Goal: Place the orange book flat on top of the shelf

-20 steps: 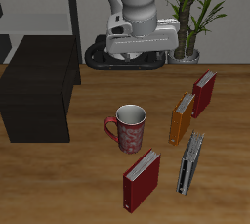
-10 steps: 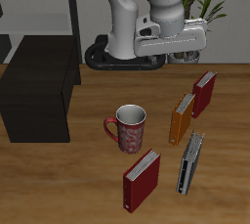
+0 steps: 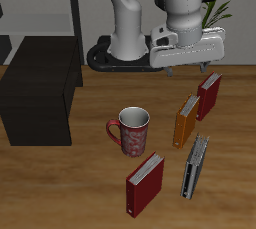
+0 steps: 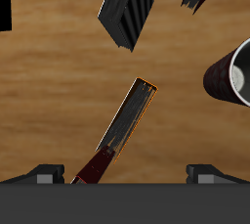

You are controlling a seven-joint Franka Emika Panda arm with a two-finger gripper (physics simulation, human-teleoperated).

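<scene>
The orange book [image 3: 186, 121] stands on edge on the table between a dark red book [image 3: 208, 95] and a grey book [image 3: 195, 166]. In the wrist view the orange book [image 4: 132, 120] shows edge-on below the gripper. The shelf [image 3: 40, 88], a low black-brown cabinet with a flat top, stands at the far side of the table from the books. My gripper [image 3: 188, 68] hangs open and empty above the table, just behind the orange book and beside the back dark red book. Its fingertips [image 4: 44, 174] frame the wrist view.
A red patterned mug [image 3: 130, 131] stands between the shelf and the books. A second dark red book [image 3: 145, 183] stands near the table's front edge. A tall thin dark rack [image 3: 60, 3] and a potted plant [image 3: 200, 18] stand at the back.
The gripper has swung sideways from over the robot's base towards the books and now hangs just behind them. Nothing on the table has moved.
</scene>
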